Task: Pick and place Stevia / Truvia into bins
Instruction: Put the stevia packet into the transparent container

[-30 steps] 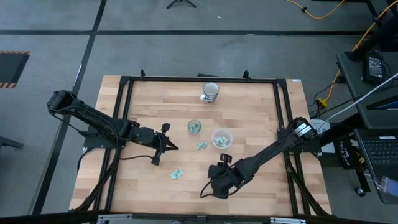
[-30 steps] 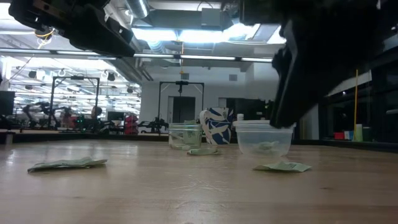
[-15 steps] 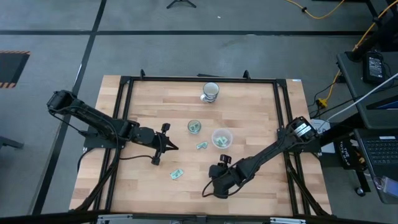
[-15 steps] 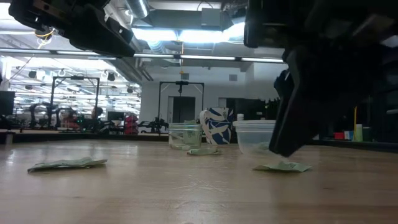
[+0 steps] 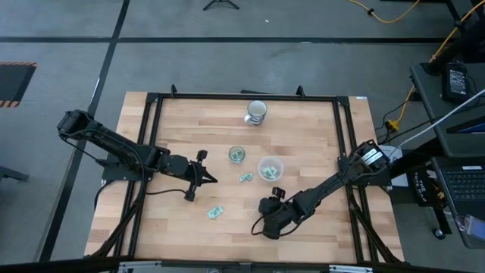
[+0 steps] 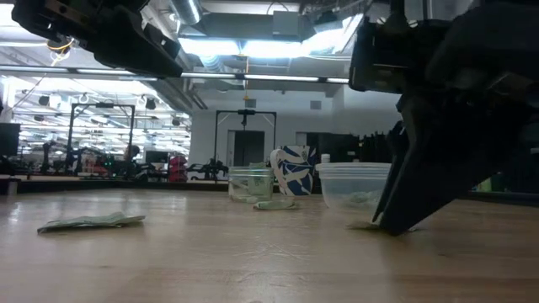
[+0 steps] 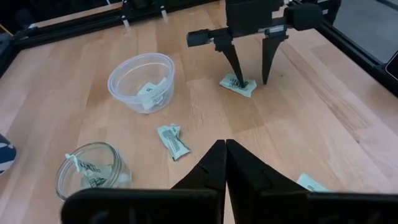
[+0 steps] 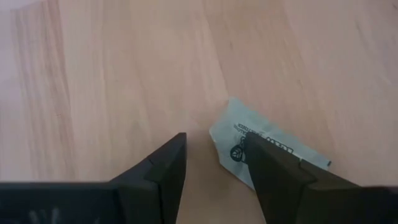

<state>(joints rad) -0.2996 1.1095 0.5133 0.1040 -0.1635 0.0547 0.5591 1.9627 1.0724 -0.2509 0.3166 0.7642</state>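
My right gripper (image 7: 254,79) is open and points down at the table near the near edge, in front of the white plastic cup (image 5: 270,167). Its fingers straddle one end of a light green packet (image 8: 267,149), which lies flat on the wood. My left gripper (image 5: 211,180) is shut and empty, hovering left of the clear glass (image 5: 237,155). Both cups hold packets. Two more packets lie flat on the table, one beside the plastic cup (image 5: 245,177) and one nearer the near edge (image 5: 215,212). My right gripper comes from above, pointing down. One fingertip (image 7: 242,79) stands on the packet's end (image 7: 234,83); the other is over bare wood beside it. The packet lies flat on the table. Whether the fingertip presses it I cannot tell.
A whitish banded cup (image 5: 257,111) stands near the far edge. A black frame (image 5: 242,96) runs around the tabletop. Bare wood lies to the left and along the near edge.
My right gripper has come down toward the table onto the packet in front of the plastic cup, and now hides most of that packet in the low view. The packets and cups have stayed in place.
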